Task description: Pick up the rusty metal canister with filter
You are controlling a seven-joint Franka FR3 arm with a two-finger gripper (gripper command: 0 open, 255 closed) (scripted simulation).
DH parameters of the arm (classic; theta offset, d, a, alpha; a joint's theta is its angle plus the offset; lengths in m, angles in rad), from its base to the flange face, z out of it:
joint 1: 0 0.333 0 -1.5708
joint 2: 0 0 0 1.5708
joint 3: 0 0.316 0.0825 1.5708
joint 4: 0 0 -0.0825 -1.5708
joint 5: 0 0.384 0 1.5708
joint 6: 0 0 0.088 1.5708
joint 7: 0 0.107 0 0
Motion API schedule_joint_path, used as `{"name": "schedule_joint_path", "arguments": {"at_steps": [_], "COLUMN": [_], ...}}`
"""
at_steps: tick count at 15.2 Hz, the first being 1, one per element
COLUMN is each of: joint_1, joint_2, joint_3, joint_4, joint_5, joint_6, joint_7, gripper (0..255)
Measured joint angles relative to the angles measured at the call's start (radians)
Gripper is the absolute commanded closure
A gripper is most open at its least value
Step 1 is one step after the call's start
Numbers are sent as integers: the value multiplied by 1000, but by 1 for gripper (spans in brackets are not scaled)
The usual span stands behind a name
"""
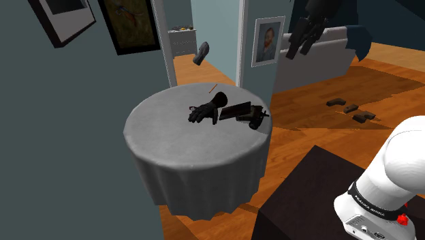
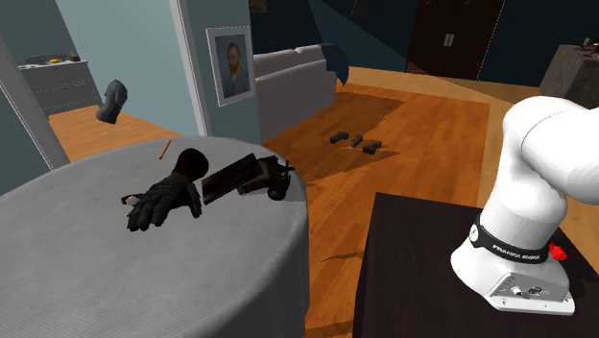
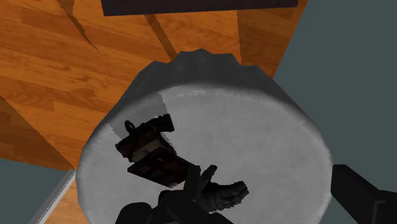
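grey cloth is draped over the round table (image 1: 170,140), the largest thing in the scene, and the small objects are gathered on the half of it toward the shoulder view's right. the white arm (image 1: 398,160) is seen rising from its stand at that view's lower right. its black gripper (image 1: 298,42) is held high at the upper right, well apart from everything on the cloth. in the wrist view the fingers (image 3: 366,197) are shown spread wide, with nothing between them but the tabletop far below.

a black glove (image 1: 204,112) is laid near the middle of the cloth, and a dark flat slab (image 1: 235,109) is set just beside it. the small, dark canister (image 1: 253,118) is lying on the slab's other side, close to the table's rim; whether it touches the slab cannot be told. a thin stick (image 1: 212,88) is set apart near the far edge.

nothing of the task is judged done. the canister is untouched on the cloth, and the approach, the descent, the closing on it and the lift are all left.
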Motion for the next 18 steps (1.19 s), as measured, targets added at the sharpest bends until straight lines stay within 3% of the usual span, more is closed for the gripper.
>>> {"name": "schedule_joint_path", "arguments": {"at_steps": [9, 18], "joint_1": [28, 64], "joint_2": [112, 370], "joint_3": [-107, -243], "joint_4": [-103, -119], "joint_5": [-45, -80], "joint_6": [136, 310], "joint_7": [-222, -517], "gripper": [0, 0]}}
